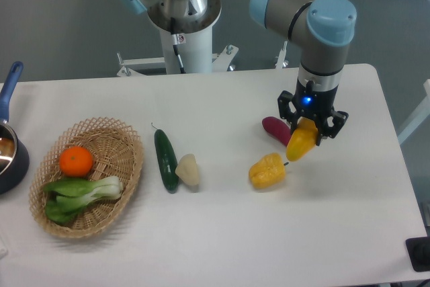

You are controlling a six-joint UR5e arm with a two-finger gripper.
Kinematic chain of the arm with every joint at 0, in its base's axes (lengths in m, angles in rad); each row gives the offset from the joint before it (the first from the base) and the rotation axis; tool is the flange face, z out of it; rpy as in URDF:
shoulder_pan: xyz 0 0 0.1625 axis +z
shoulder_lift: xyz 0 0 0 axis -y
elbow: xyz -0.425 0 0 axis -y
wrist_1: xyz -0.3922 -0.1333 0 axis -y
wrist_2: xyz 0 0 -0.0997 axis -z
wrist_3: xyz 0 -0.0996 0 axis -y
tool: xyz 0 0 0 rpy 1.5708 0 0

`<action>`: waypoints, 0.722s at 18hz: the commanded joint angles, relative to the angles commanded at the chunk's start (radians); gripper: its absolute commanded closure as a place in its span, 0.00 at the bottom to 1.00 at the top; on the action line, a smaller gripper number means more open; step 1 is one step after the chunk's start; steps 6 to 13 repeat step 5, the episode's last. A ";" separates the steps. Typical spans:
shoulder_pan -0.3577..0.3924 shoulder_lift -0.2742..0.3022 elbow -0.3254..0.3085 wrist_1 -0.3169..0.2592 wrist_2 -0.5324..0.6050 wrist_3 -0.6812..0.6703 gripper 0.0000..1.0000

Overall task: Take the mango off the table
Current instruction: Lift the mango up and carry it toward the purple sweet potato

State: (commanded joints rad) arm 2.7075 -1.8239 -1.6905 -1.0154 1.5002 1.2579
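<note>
The mango (302, 141) is a smooth yellow-orange oval fruit held tilted between the fingers of my gripper (311, 128), above the white table (222, 233) at the right. The gripper is shut on the mango's upper end, and its lower end hangs free above the tabletop. The lumpy yellow bell pepper (267, 171) lies on the table just below and left of the mango.
A dark red-purple sweet potato (275, 128) lies just left of the gripper. A green cucumber (165, 159) and a pale vegetable piece (188, 169) lie mid-table. A wicker basket (127, 166) at left holds an orange and bok choy. A blue pot (9, 159) sits at the left edge.
</note>
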 joint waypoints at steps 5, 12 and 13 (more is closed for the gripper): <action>-0.002 0.002 0.000 -0.005 -0.002 -0.006 0.61; -0.002 0.002 0.000 -0.005 -0.002 -0.006 0.61; -0.002 0.002 0.000 -0.005 -0.002 -0.006 0.61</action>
